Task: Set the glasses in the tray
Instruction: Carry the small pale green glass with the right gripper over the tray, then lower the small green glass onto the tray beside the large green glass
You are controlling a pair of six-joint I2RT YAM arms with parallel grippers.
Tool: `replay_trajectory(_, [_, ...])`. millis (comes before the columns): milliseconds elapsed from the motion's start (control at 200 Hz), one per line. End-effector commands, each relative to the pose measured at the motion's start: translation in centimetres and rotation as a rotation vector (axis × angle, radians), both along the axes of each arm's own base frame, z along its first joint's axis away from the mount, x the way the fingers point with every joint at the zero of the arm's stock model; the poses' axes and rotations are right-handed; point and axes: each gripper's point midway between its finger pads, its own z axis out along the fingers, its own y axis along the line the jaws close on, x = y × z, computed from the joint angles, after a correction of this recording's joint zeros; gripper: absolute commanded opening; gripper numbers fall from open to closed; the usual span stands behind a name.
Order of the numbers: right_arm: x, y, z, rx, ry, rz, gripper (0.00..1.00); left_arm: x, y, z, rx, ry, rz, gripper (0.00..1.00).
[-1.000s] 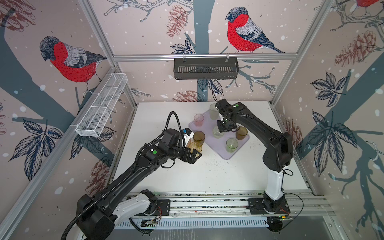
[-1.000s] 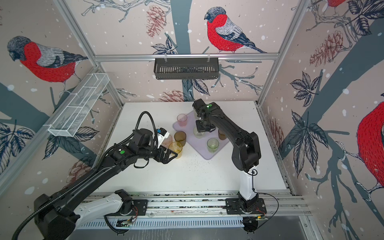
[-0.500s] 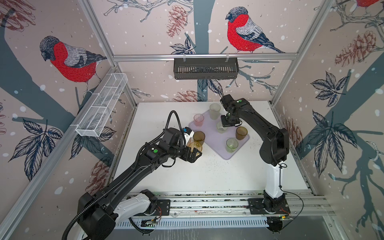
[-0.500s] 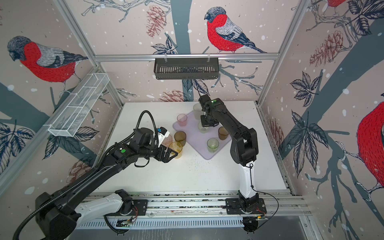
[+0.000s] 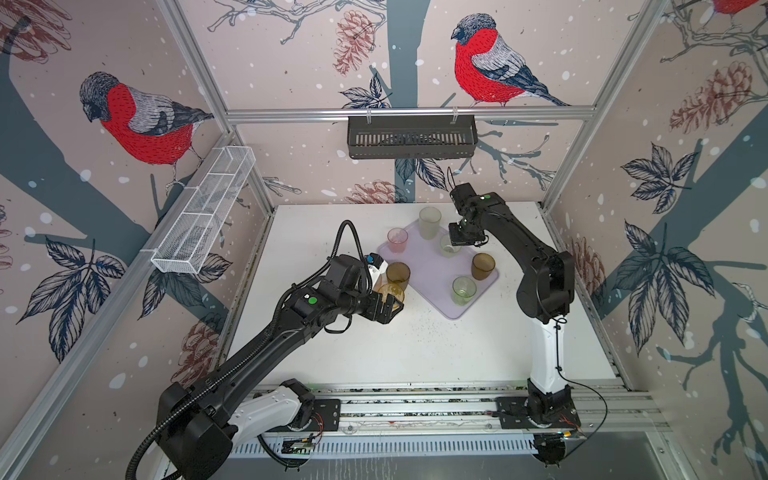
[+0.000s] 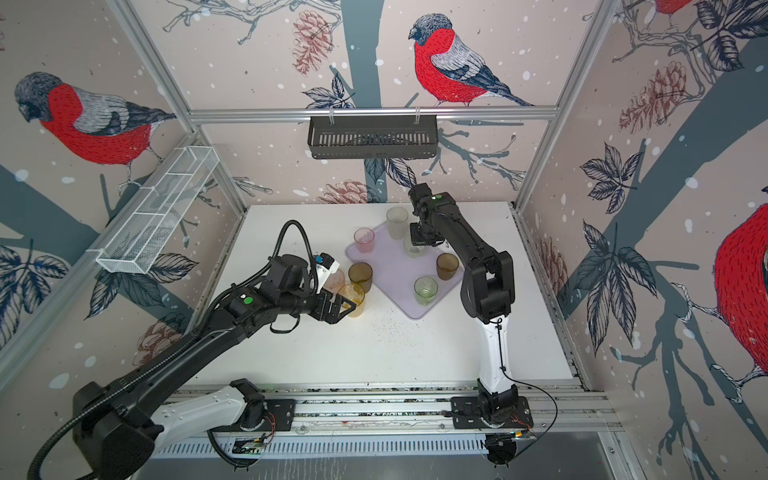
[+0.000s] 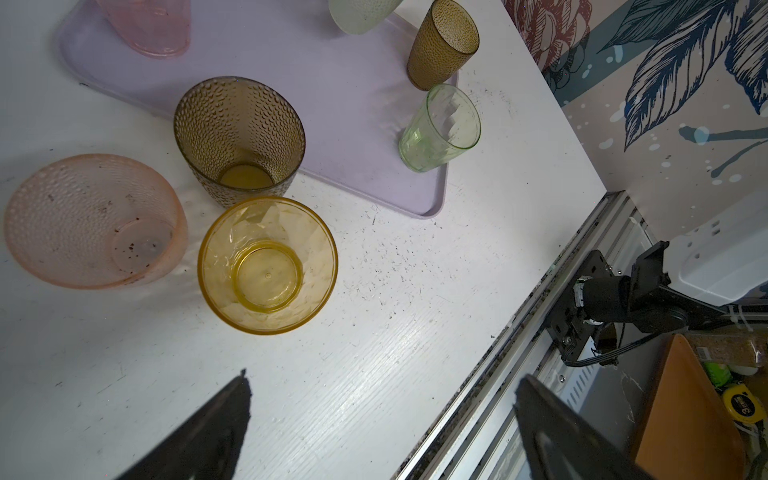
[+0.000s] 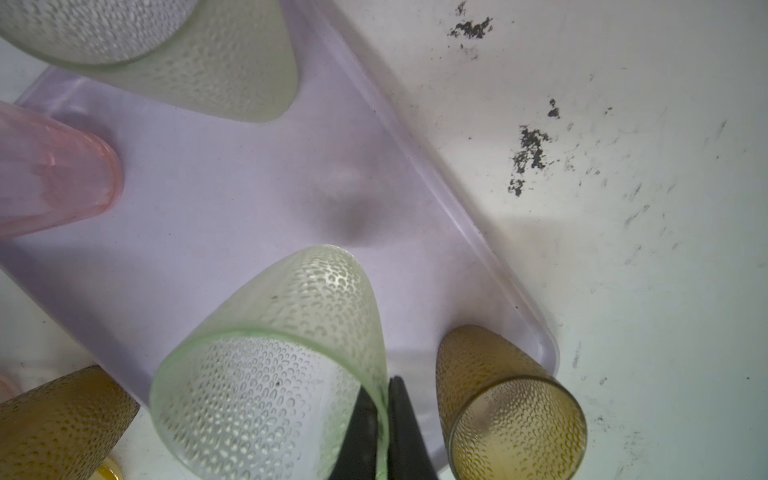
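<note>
Pinching dimpled frosted tumbler [image 8: 270, 353], rounded lilac tray [image 8: 228, 199]

The tray [image 8: 249, 199] is smooth, matt lilac plastic. The frosted tumbler [image 8: 270, 374], a brown tumbler [image 7: 239, 137] and a pink tumbler [image 7: 91, 220] are translucent with a dimpled skin. The amber glass [image 7: 268, 266] and the green glass [image 7: 440, 129] are clear, faceted and glossy. The table [image 7: 374, 353] is white, faintly grained, flecked with dark grit.

Left arm [image 5: 286, 328] stretched forward, left tool [image 5: 395, 306] spread wide, right arm [image 5: 519, 245] folded, right tool [image 8: 384, 401] pinched tight
</note>
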Motion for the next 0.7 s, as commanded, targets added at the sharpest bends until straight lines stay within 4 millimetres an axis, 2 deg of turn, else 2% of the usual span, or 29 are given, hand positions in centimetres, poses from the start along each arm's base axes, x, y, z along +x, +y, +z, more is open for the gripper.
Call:
replay_trajectory(0, [1.2,0.2,0.4,0.024,-0.029,0.003,0.02,0.5,-0.1,0.3,-0.013,-0.026,0.013,0.99])
replay_trajectory(215, [2.6,0.3,0.0,0.033,-0.034,0.005,0.02,0.5,0.1,0.5,-0.014,-0.031,0.024,0.99])
replay_trajectory(420, [3.6,-0.4,-0.3,0.031,-0.043,-0.009,0.02,0.8,0.1,0.9,-0.019,-0.039,0.029,0.99])
replay_trajectory(695, [4.6,-0.3,-0.8,0.051,-0.051,-0.017,0.02,1.8,-0.9,1.7,-0.041,-0.062,0.016,0.99])
